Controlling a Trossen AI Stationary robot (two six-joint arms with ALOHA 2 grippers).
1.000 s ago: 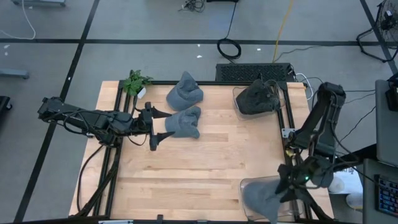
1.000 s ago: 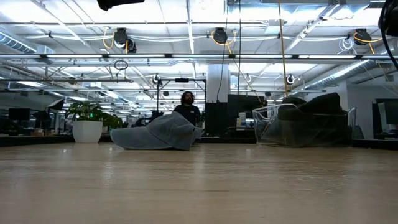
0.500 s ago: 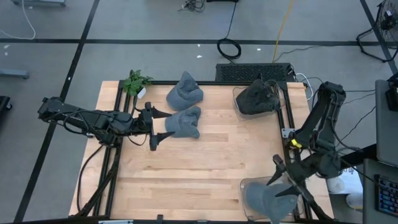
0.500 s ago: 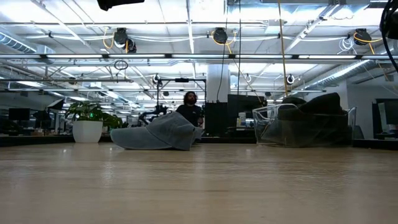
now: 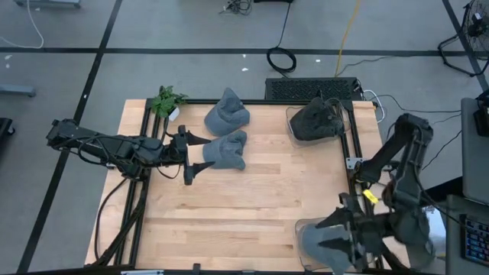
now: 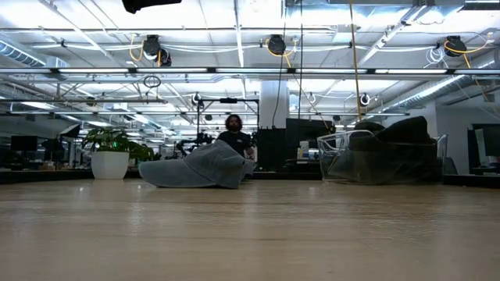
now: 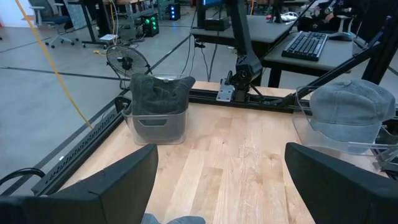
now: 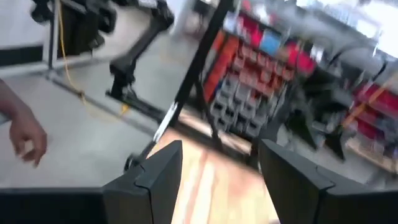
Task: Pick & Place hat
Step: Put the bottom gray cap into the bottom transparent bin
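Left gripper (image 5: 188, 158): fingers spread wide and empty, held high over the table (image 5: 252, 206) at its left side. A grey hat (image 5: 226, 151) sits on the table well below the fingertips, toward the table's middle. A second grey hat (image 5: 227, 114) lies just behind the first, near the table's far edge, beside a small plant (image 5: 166, 100).

Right gripper (image 5: 330, 238): fingers parted and empty, at the table's near right corner, over a clear bin (image 5: 303, 229) that holds a grey hat (image 5: 325, 246).

A second clear bin (image 5: 290, 116) at the far right corner holds a dark hat (image 5: 315, 120).

Right wrist view: a person's hand (image 8: 25, 137) shows in the room beyond the table.
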